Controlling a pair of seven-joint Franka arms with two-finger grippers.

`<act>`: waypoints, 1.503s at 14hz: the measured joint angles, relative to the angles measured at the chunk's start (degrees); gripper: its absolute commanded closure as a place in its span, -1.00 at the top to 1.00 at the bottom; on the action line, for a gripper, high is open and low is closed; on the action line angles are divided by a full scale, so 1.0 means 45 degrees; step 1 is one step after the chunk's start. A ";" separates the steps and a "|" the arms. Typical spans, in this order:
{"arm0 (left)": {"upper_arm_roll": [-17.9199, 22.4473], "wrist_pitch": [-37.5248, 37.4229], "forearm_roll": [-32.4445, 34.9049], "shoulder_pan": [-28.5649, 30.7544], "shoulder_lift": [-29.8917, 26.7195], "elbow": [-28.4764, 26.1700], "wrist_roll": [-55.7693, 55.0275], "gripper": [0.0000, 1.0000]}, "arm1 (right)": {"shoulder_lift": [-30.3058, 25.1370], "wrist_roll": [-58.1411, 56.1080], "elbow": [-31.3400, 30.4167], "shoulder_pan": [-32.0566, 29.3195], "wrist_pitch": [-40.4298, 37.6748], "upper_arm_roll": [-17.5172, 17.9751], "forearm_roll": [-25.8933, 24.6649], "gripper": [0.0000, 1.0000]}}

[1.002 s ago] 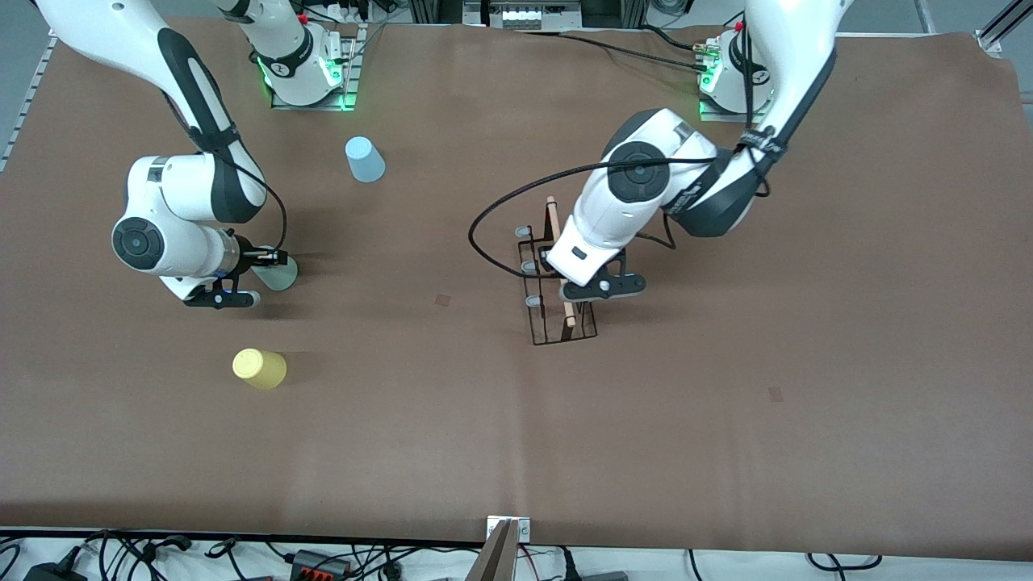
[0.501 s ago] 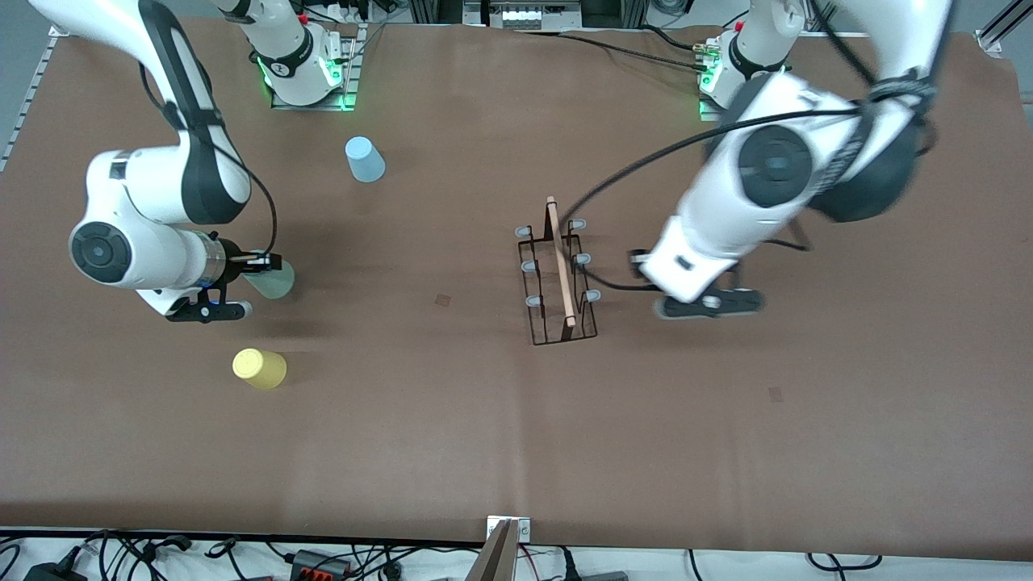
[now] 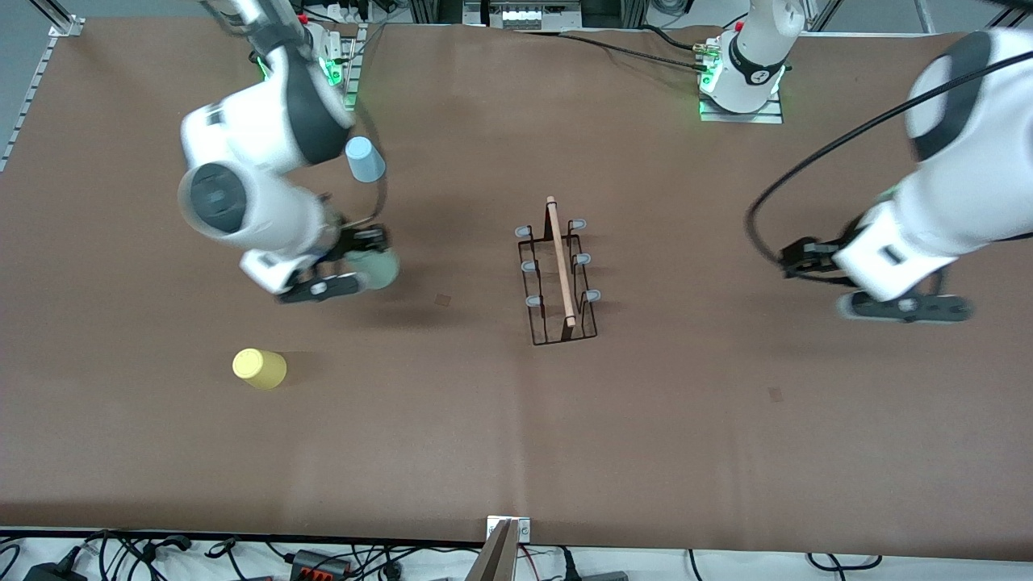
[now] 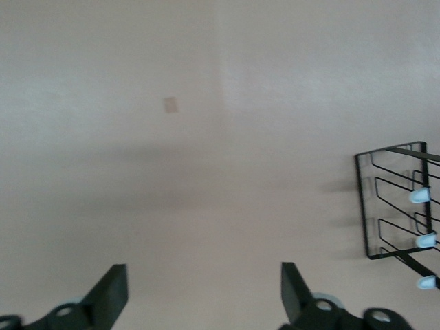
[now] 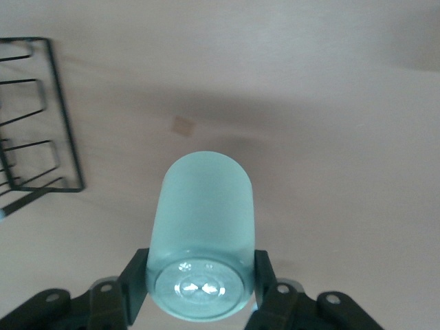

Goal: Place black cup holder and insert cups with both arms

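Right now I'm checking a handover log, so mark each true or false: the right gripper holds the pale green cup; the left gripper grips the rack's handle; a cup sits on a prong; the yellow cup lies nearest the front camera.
1. The right gripper holds the pale green cup. True.
2. The left gripper grips the black cup holder by its handle. False: it is open over bare table, apart from it.
3. A cup sits on a prong. False: all prongs are bare.
4. The yellow cup lies nearer the front camera than the light blue cup. True.
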 measured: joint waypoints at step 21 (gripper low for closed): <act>0.0953 0.0165 -0.0638 -0.0129 -0.1069 -0.1115 0.0072 1.00 | 0.2557 0.3507 0.2296 0.3783 0.0755 0.0026 0.1647 -0.52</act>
